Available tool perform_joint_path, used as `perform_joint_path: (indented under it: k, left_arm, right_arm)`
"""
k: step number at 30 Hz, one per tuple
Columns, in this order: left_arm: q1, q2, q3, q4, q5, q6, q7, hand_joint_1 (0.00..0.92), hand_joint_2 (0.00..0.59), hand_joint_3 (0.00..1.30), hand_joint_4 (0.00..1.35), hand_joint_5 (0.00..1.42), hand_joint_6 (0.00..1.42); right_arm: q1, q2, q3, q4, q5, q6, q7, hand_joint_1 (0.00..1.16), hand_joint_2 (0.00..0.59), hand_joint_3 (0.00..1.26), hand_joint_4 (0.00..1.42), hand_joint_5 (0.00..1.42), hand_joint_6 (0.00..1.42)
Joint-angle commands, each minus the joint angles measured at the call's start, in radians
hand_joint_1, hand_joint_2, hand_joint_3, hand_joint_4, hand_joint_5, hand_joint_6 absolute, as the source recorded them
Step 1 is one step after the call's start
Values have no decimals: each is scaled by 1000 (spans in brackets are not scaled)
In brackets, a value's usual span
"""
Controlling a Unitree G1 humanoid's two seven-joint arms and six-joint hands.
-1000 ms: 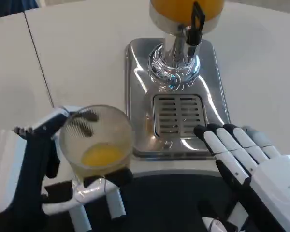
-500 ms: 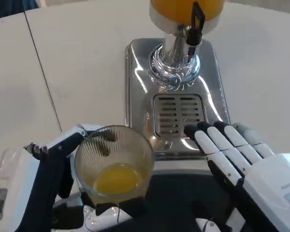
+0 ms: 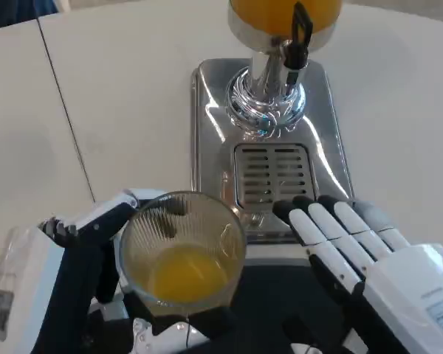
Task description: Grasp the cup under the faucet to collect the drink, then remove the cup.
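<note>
Cup (image 3: 181,247) held low in the left hand (image 3: 96,273), clear of the drip tray (image 3: 272,177), orange drink pooled at the bottom. Right hand (image 3: 354,251) released, fingers straight, hovering by the tray's near edge (holding nothing). Likely risks: tilting and spilling, or knocking the dispenser (image 3: 269,66). White tabletop (image 3: 118,96), one seam running across; room beyond barely visible.

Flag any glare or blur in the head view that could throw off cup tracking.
Head view: bright reflections on the polished steel dispenser base and its chrome column; the clear ribbed plastic cup with orange juice, held by the left hand, looks slightly soft; the right hand is sharp; lighting is even on the white table.
</note>
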Motion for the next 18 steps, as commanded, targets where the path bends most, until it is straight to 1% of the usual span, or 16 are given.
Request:
perform_joint_path:
  k: [1,10,16,18]
  left_arm:
    - [-14,-9,2,-9,-6,-39,-2,810,0,1076,1134,1343,1424]
    - [-14,-16,0,-15,-6,-43,-10,816,0,1076,1134,1342,1424]
    - [-16,-28,1,-22,-9,-32,-14,821,0,1076,1134,1342,1424]
    - [-14,-38,0,-27,-23,-11,-26,821,0,1076,1134,1342,1424]
  right_arm:
    - [21,13,3,-20,-12,-3,2,213,544,0,0,0,0]
    - [30,35,28,-17,-31,-6,-4,200,548,0,0,0,0]
    - [26,37,39,-21,-32,-6,9,194,549,0,0,0,0]
    - [28,40,41,-28,-32,-2,16,192,549,0,0,0,0]
